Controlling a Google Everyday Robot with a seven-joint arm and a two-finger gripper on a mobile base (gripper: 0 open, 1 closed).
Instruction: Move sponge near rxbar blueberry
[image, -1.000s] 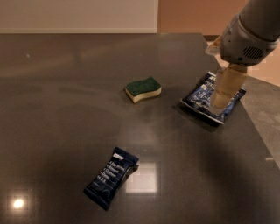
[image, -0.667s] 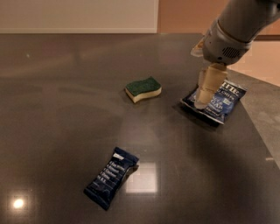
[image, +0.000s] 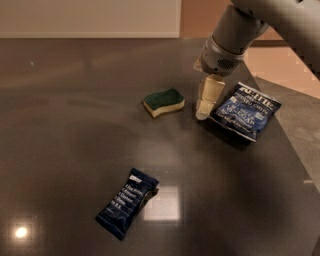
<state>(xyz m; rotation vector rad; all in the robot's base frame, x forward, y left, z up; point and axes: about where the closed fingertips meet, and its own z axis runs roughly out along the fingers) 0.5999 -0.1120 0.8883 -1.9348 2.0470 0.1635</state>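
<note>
The sponge (image: 164, 102), dark green on top with a pale yellow base, lies flat on the dark table (image: 65, 125) near the middle. The rxbar blueberry (image: 127, 202), a slim navy wrapper with white text, lies nearer the front, left of centre and well apart from the sponge. My gripper (image: 204, 111) hangs down from the arm at the upper right. It sits just right of the sponge, between it and the chip bag, and holds nothing.
A wider blue chip bag (image: 246, 110) with white lettering lies right of the gripper, near the table's right edge (image: 287, 150). Bright light reflections show on the tabletop at the front. A pale wall and floor lie beyond the table.
The arm has moved left, off the chip bag, and the gripper now hangs beside the sponge. The sponge, bar and bag have not moved.
</note>
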